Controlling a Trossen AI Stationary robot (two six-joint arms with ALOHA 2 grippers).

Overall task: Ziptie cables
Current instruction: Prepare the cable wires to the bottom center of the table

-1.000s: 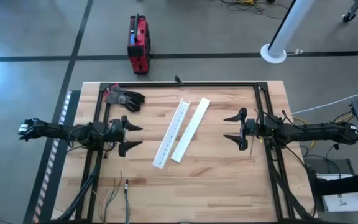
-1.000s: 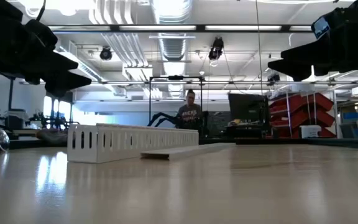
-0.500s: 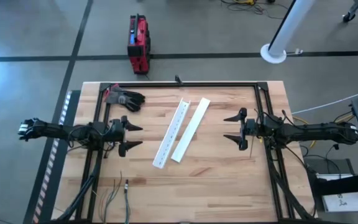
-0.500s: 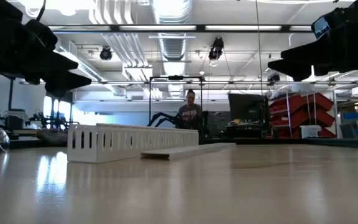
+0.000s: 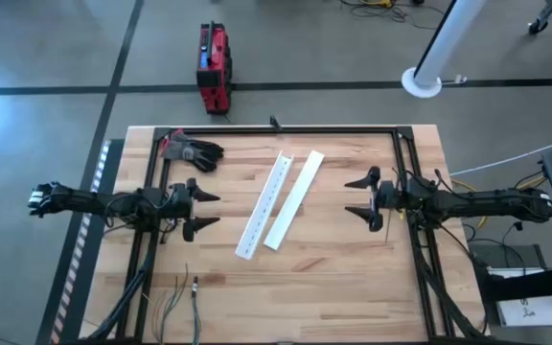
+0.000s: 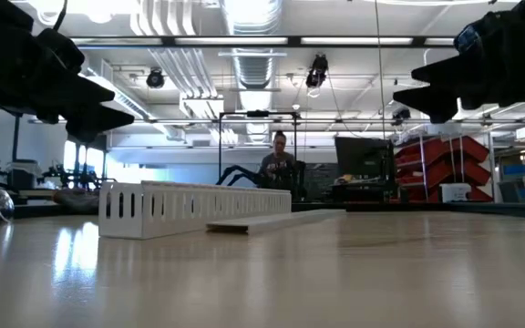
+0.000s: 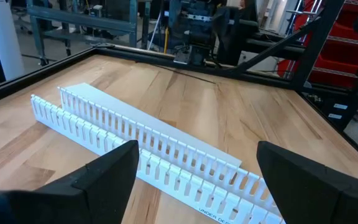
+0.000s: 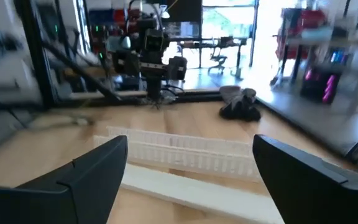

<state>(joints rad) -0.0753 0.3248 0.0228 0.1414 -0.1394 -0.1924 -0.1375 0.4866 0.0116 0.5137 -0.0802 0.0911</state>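
The cables [image 5: 188, 299], a few thin dark, grey and greenish wires, lie flat on the wooden table [image 5: 333, 278] near its near left corner, and no gripper touches them. My left gripper [image 5: 217, 209] hovers open left of the white strips, far of the cables. My right gripper [image 5: 349, 196] hovers open right of the strips. In the left wrist view my left gripper [image 7: 194, 158] faces the slotted strip [image 7: 142, 155]. My right gripper [image 8: 190, 149] faces the same strip [image 8: 185, 149] from the other side.
A white slotted strip [image 5: 263, 209] and a flat white strip [image 5: 295, 199] lie side by side mid-table, slanting. A black glove [image 5: 192, 151] lies at the far left. Black frame rails [image 5: 286, 129] border the table. A person [image 6: 279, 166] stands in the room beyond.
My right gripper has started to move: its outline in the low view has sunk a little, and it stays open.
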